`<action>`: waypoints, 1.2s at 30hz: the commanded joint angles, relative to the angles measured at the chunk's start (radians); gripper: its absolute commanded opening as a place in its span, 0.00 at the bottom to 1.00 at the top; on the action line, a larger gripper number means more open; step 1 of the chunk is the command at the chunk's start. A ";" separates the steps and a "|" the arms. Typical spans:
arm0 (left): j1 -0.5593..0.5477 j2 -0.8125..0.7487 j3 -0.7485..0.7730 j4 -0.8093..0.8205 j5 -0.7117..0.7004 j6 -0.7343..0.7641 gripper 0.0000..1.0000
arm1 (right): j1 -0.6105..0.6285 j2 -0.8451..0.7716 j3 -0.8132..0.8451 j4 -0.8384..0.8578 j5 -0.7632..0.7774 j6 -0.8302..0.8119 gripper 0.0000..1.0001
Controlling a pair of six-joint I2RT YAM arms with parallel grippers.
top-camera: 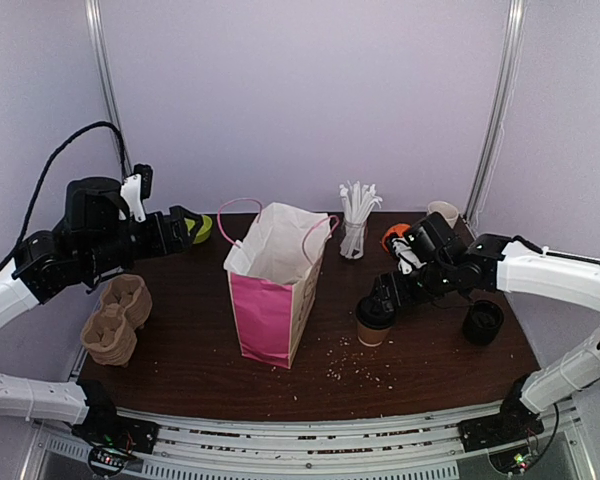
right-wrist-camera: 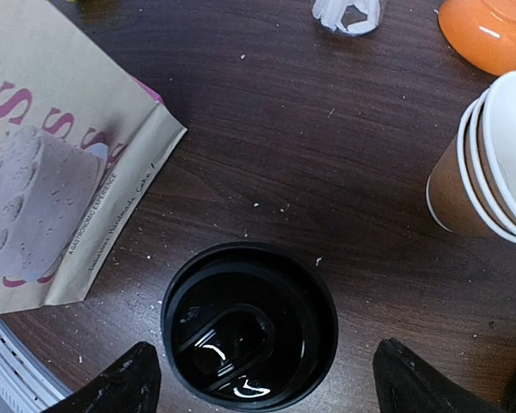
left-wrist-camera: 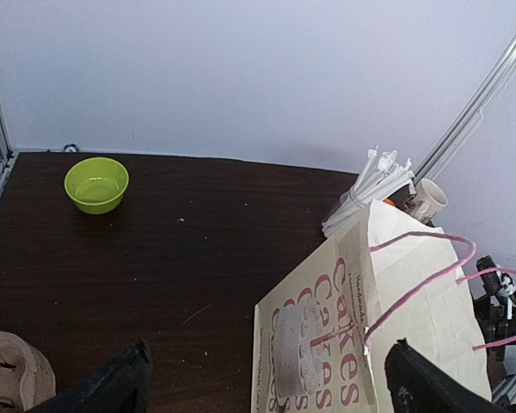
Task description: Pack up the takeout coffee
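The takeout coffee (top-camera: 373, 328), a brown paper cup with a black lid, stands on the dark table right of the bag. In the right wrist view its lid (right-wrist-camera: 249, 323) sits between my fingers. My right gripper (top-camera: 388, 296) (right-wrist-camera: 265, 353) is open just above the cup, one finger on each side, not touching it. The cream and pink paper bag (top-camera: 275, 280) stands open at the table's middle; it also shows in the left wrist view (left-wrist-camera: 387, 327) and the right wrist view (right-wrist-camera: 60, 172). My left gripper (top-camera: 185, 225) (left-wrist-camera: 271, 366) is open and empty, raised left of the bag.
Brown pulp cup carriers (top-camera: 115, 320) lie at the left. A green bowl (left-wrist-camera: 96, 183), a glass of white straws (top-camera: 355, 225), an orange bowl (right-wrist-camera: 486, 30) and a cream mug (top-camera: 443, 212) stand at the back. Stacked paper cups (right-wrist-camera: 490, 172) and a black round object (top-camera: 482, 322) are right of the cup.
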 commanded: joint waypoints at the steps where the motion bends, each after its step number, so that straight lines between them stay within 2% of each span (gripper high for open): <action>1: 0.005 0.009 0.000 0.067 -0.026 0.035 0.98 | -0.028 0.030 -0.008 0.056 -0.059 0.038 0.88; 7: 0.005 0.014 -0.016 0.081 -0.037 0.043 0.98 | -0.040 0.061 -0.023 0.058 -0.057 0.045 0.83; 16: 0.005 0.026 -0.027 0.090 -0.033 0.050 0.98 | -0.048 0.090 -0.055 0.121 -0.077 0.097 0.89; 27: 0.005 0.021 -0.046 0.096 -0.028 0.044 0.98 | -0.049 0.135 -0.100 0.151 -0.093 0.116 0.82; 36: 0.004 0.021 -0.055 0.094 -0.027 0.045 0.98 | -0.050 0.153 -0.158 0.107 -0.060 0.109 0.76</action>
